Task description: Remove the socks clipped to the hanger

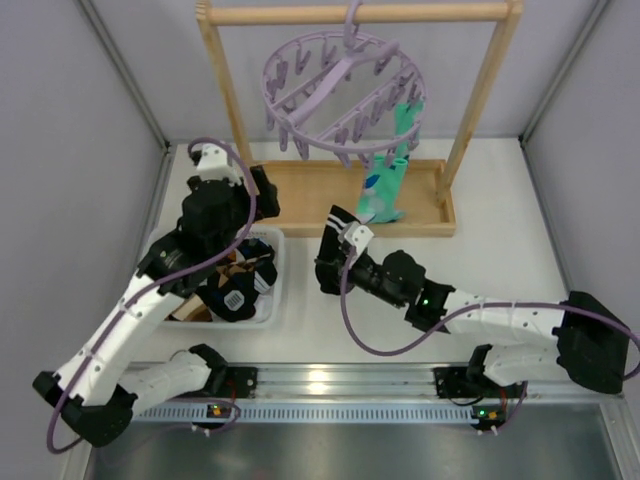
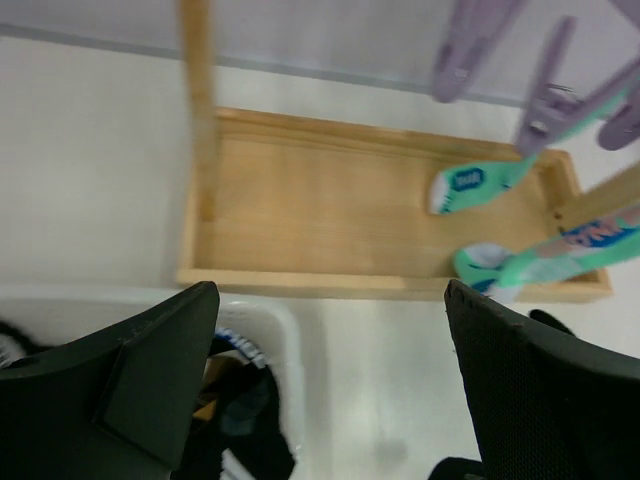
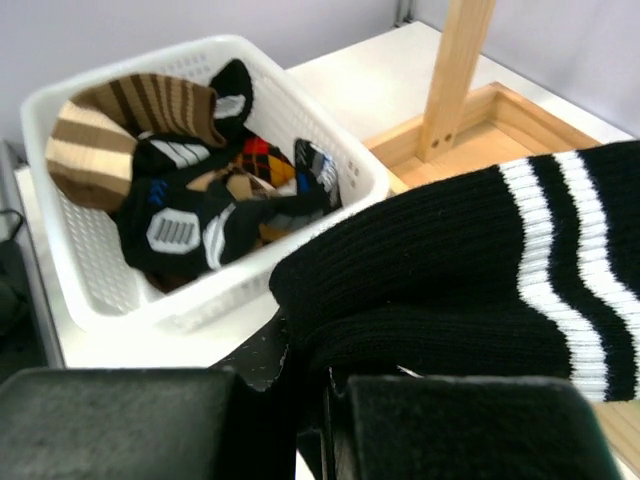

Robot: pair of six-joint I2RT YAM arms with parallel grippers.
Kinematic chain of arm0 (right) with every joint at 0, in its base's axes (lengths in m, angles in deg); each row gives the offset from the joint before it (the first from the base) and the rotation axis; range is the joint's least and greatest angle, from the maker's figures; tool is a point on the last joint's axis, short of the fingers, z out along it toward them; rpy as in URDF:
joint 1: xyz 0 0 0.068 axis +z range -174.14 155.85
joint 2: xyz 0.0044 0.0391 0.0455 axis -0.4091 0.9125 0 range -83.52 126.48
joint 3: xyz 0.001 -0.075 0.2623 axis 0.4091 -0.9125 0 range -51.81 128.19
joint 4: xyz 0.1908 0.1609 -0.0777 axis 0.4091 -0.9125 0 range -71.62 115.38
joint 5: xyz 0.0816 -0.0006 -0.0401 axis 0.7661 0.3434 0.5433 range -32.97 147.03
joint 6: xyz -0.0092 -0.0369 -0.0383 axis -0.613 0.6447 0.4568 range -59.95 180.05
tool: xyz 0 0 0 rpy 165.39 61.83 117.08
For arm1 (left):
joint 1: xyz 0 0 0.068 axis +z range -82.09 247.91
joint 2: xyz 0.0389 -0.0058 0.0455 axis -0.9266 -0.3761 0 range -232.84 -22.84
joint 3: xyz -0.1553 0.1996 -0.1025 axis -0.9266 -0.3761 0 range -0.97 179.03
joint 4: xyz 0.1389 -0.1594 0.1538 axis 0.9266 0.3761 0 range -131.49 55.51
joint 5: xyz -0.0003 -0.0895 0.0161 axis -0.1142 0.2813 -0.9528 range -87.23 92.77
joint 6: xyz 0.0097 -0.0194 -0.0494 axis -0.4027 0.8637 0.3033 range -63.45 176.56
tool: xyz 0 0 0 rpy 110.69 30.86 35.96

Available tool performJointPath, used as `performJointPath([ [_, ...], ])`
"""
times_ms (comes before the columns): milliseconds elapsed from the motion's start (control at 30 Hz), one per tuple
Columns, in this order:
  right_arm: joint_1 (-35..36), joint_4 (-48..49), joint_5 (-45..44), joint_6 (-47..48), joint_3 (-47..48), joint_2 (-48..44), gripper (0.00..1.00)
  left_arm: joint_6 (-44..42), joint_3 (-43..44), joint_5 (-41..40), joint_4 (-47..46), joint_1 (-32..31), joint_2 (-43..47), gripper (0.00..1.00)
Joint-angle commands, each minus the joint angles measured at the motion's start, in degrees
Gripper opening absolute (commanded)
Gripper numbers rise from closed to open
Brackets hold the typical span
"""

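Note:
The lavender hanger (image 1: 330, 85) hangs by its hook from the wooden rack's top bar. Two mint-teal socks (image 1: 398, 155) are still clipped to its right side and reach down to the rack's base; they also show in the left wrist view (image 2: 470, 185), below lavender pegs (image 2: 470, 50). My right gripper (image 1: 340, 240) is shut on a black sock with white stripes (image 3: 480, 260), well above the table between the rack and the basket. My left gripper (image 1: 262, 195) is open and empty above the basket's far corner, its fingers (image 2: 150, 370) wide apart.
A white basket (image 1: 276, 290) at the left holds several brown striped, black and argyle socks (image 3: 180, 190). The wooden rack has a tray base (image 1: 320, 195) and two uprights (image 1: 225, 85). Grey walls close in both sides.

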Motion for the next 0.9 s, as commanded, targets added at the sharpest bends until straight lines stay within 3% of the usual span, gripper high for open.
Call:
performJointPath([
  [0, -0.52, -4.51, 2.94, -3.94, 9.21, 3.72, 0.0, 2.15, -0.58, -18.57, 10.7, 0.22, 5.33, 0.98],
  [233, 0.71, -12.23, 13.22, -7.55, 28.2, 16.46, 0.0, 0.76, 1.96, -29.31, 19.24, 0.31, 15.35, 0.98],
  [500, 6.77, -24.72, 15.69, -4.92, 57.79, 40.1, 0.0, -5.22, 5.92, -38.09, 19.25, 0.31, 22.39, 0.98],
  [633, 7.74, -27.11, 15.0, -6.49, 65.57, 50.99, 0.04, -6.81, 7.5, -38.46, 19.25, 0.31, 23.8, 0.98],
  [733, 8.36, -27.45, 15.6, -6.41, 68.12, 53.48, 0.18, -7.25, 7.59, -38.28, 19.25, 0.39, 24.41, 0.98],
  [767, 8.53, -27.89, 15.52, -6.23, 69.0, 53.83, 0.47, -7.34, 7.5, -38.28, 19.33, 0.39, 24.42, 0.98],
  [800, 8.62, -28.15, 15.08, -6.06, 69.18, 53.57, 0.65, -7.43, 7.24, -38.28, 19.25, 0.39, 24.5, 0.98],
  [833, 8.71, -28.16, 13.6, -5.88, 69.1, 53.05, 0.78, -7.34, 7.15, -38.11, 19.25, 0.31, 24.33, 0.98],
  [867, 8.62, -27.72, 12.89, -4.75, 68.05, 50.95, 0.99, -7.34, 7.06, -37.84, 19.25, 0.39, 24.42, 0.98],
])
